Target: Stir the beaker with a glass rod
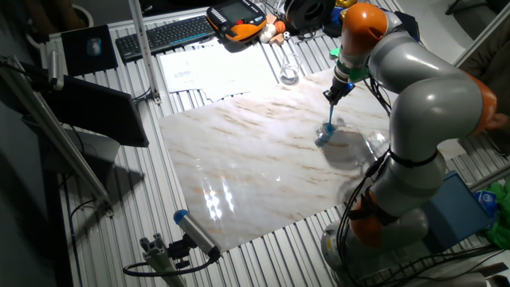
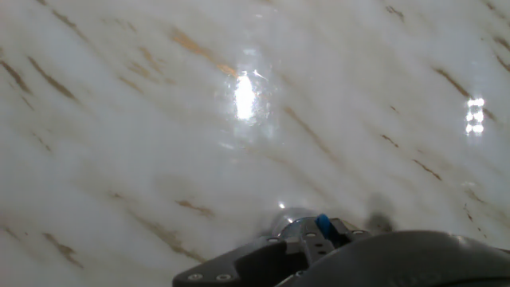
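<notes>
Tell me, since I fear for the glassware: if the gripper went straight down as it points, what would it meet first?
Probably the beaker: the gripper holds the glass rod pointing down into it, with the marble sheet beneath.

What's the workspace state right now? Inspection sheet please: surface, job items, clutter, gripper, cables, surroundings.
Surface: marble-pattern board on a slatted table, glossy with glare spots.
Job's things: glass rod runs from the gripper down into the beaker on the board.
Clutter: clear glass vessel at the board's far edge; grey cylinder with blue cap at the near edge.
Grippers: gripper shut on the rod, above the beaker.
Cables: black cables by the arm base.
Surroundings: keyboard, papers, orange pendant behind the board.
</notes>
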`<state>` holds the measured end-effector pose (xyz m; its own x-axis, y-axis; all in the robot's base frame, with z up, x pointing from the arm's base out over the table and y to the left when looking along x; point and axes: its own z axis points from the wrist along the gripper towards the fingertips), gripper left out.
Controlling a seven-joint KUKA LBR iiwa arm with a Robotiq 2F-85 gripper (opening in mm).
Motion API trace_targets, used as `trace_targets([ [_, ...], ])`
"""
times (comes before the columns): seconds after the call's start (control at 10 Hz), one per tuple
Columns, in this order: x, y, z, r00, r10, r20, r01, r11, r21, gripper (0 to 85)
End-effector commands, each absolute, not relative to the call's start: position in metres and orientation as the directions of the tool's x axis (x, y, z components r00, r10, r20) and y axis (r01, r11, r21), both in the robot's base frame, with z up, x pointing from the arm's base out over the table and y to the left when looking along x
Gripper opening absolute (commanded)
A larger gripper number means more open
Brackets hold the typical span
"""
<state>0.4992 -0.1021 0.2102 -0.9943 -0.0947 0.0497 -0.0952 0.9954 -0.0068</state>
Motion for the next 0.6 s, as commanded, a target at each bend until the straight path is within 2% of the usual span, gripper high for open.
trace_targets([
  [0.0, 0.5001, -0.1012, 0.2095, -0.996, -0.085, 0.031, -0.085, 0.996, -0.007, 0.0],
  [0.2, 0.5036, -0.102, 0.2051, -0.997, -0.083, 0.0, -0.083, 0.997, -0.002, 0.0],
  [0.5, 0.506, -0.106, 0.2072, -0.995, -0.103, 0.013, -0.103, 0.995, 0.0, 0.0],
])
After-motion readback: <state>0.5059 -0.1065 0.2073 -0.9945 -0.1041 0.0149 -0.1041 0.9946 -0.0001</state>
